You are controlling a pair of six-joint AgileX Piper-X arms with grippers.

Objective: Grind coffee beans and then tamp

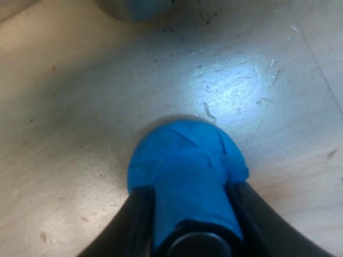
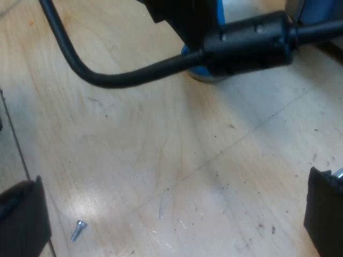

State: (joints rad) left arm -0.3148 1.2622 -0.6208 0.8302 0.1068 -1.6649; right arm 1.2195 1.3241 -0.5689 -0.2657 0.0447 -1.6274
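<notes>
Between the black fingers [image 1: 134,219] of my left tool [image 1: 188,188] sits the blue tamper [image 1: 185,160], and the grip is closed on it. One finger presses each side of its blue-wrapped neck, and the dark round knob [image 1: 199,245] at the top of the neck shows between them. The tamper stands upright, broad end down, over the pale wooden table [image 1: 80,107]. A shadow rims its foot, so it is at the tabletop or just above it (I cannot tell from this angle whether it actually touches). Dark specks [image 1: 206,21] are scattered over the wood beyond it, and a bright patch of reflected light lies near its foot. Farther off across the table is a rounded grey-blue shape [image 1: 136,6] that I cannot identify.

My right tool [image 2: 172,214] hangs over another stretch of the table with its fingers [image 2: 21,219] spread wide and nothing between them. Under it lie a small silver screw [image 2: 78,229], near one finger, and more dark specks. From this side I see the tamper [image 2: 203,74] well apart from the right tool, its blue foot low at the wood.
</notes>
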